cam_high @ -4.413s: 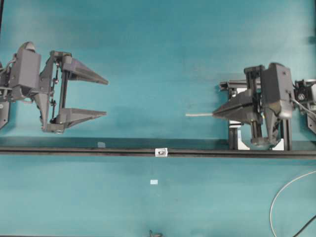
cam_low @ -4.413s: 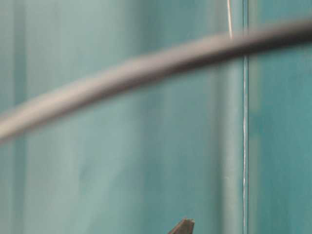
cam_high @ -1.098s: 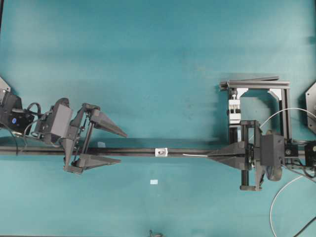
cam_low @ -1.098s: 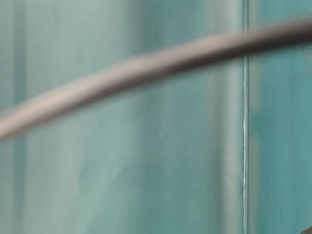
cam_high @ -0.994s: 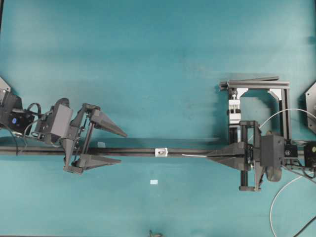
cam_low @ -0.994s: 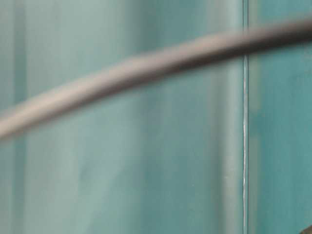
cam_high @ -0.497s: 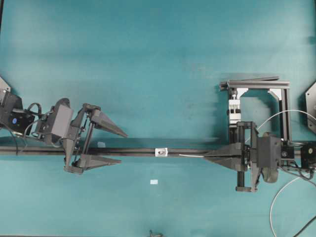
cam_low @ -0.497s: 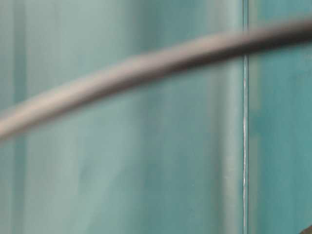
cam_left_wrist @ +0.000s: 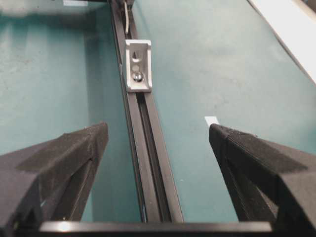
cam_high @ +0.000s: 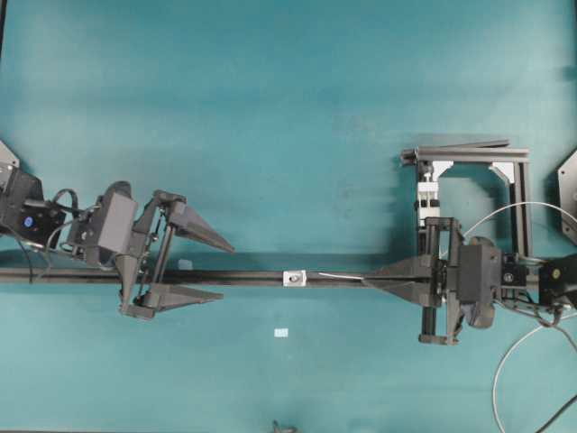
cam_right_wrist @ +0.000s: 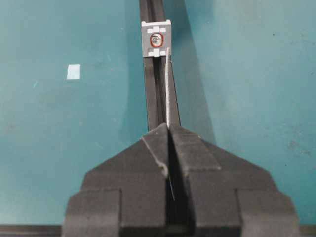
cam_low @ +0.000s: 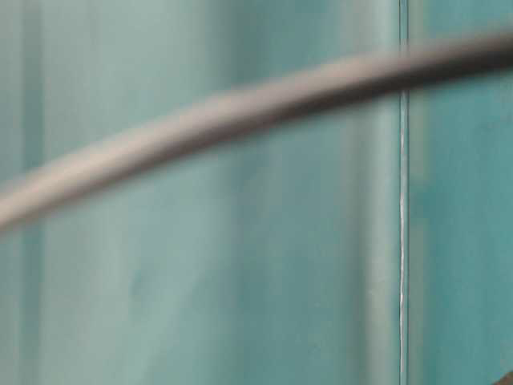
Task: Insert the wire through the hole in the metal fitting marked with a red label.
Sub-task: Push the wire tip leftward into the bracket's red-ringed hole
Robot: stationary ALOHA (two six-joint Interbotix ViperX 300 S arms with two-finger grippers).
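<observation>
One long black rail [cam_high: 252,276] crosses the teal worktop [cam_high: 288,117] mid-frame, carrying the small silvery square fitting [cam_high: 294,278]. The right gripper [cam_high: 365,280] pinches the thin grey wire [cam_high: 335,276], tip just right of it; the left gripper [cam_high: 221,269] gapes wide.

Robotics lab bench: teal table [cam_high: 288,108] (aluminium rail [cam_high: 243,276] across).
</observation>
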